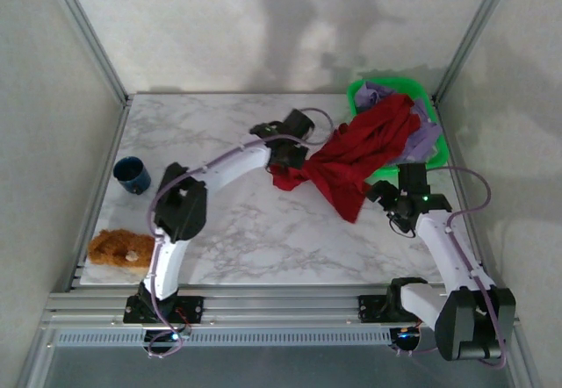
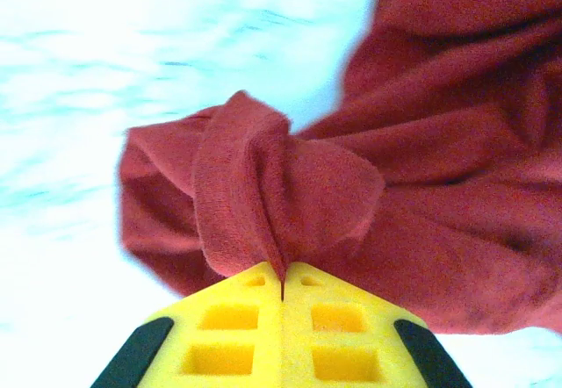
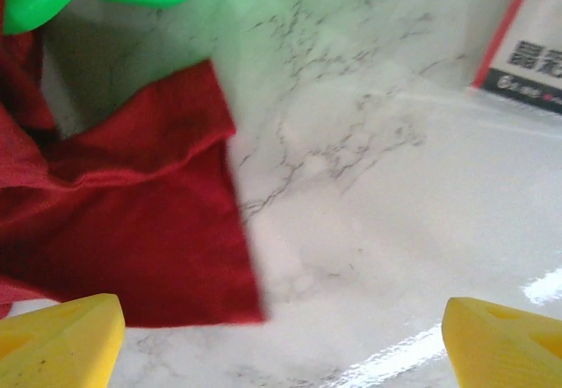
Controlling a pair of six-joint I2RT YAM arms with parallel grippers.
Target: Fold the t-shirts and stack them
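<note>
At the lower left of the overhead view, nearest the arm bases, a fuzzy orange-brown lump (image 1: 118,247) lies on the marbled counter (image 1: 255,239). A little farther up that left side stands a blue cup (image 1: 132,175).

Right of centre, the right hand (image 3: 281,344) hangs over bare counter with its jaws spread wide. In its wrist view the yellow fingertips (image 3: 61,344) sit in the two lower corners of the frame with nothing between them. The loose lower edge of the red t-shirt (image 1: 360,155) lies just to the left of the gap.

Near the middle of the overhead view, the left hand (image 2: 282,287) is closed on a bunched fold at the shirt's left end. Its wrist view shows the yellow fingers (image 2: 228,318) pressed together, with a ridge of red cloth pinched in the seam.

From there the red t-shirt stretches up and to the right, draped over the rim of the green basket (image 1: 442,147) in the upper right. The lavender t-shirt (image 1: 424,138) lies in that basket, partly under the red one.
</note>
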